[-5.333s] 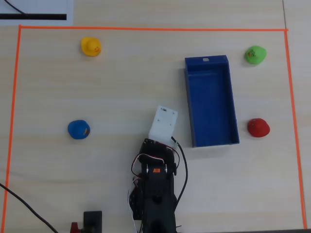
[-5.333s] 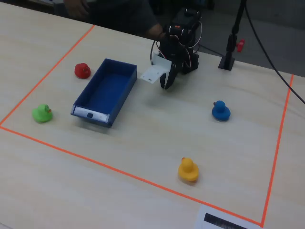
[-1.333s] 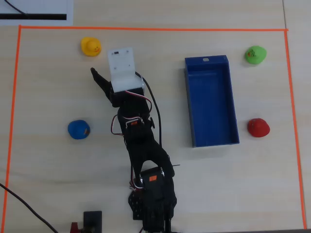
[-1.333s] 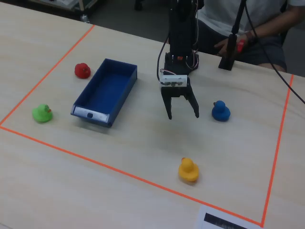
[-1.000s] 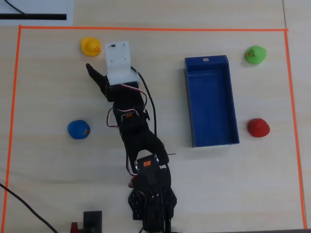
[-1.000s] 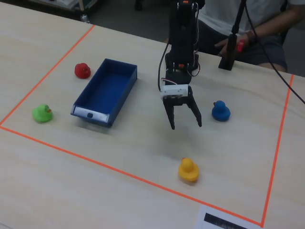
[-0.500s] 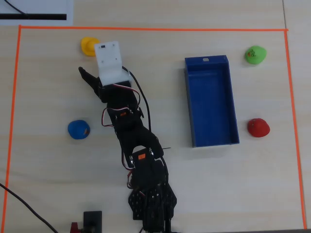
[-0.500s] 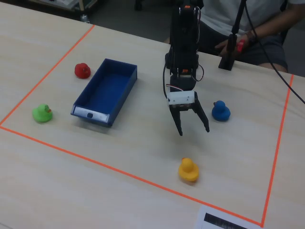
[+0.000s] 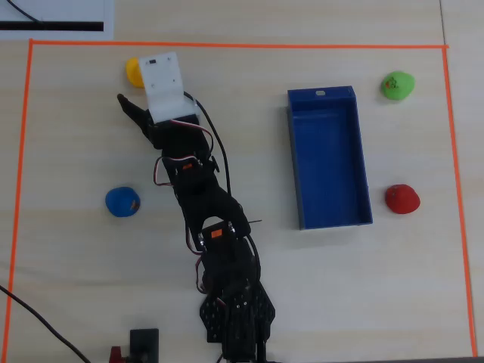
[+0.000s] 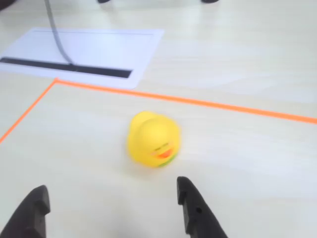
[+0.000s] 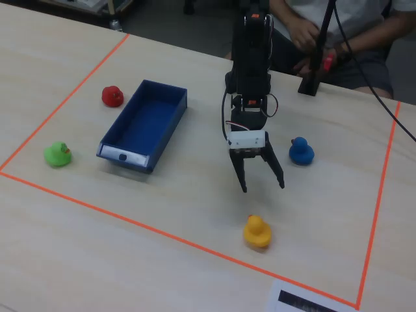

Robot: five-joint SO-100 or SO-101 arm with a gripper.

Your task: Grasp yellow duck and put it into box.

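The yellow duck [image 10: 153, 140] stands on the table just inside the orange tape corner. It also shows in the fixed view [image 11: 257, 231] and in the overhead view [image 9: 134, 70], where the white wrist part partly covers it. My gripper [image 10: 111, 187] is open and empty, its jaws wide apart, a little short of the duck and above the table; the fixed view [image 11: 263, 187] shows it pointing mostly forward. The dark-blue box [image 9: 329, 159] lies empty, well away from the duck, and shows in the fixed view [image 11: 123, 155] too.
A blue duck [image 9: 122, 202] sits beside the arm. A green duck [image 9: 397, 85] and a red duck [image 9: 401, 199] lie beyond the box. Orange tape [image 10: 198, 102] borders the work area. A white sheet [image 10: 84, 54] lies outside it. A person sits behind the table [image 11: 338, 26].
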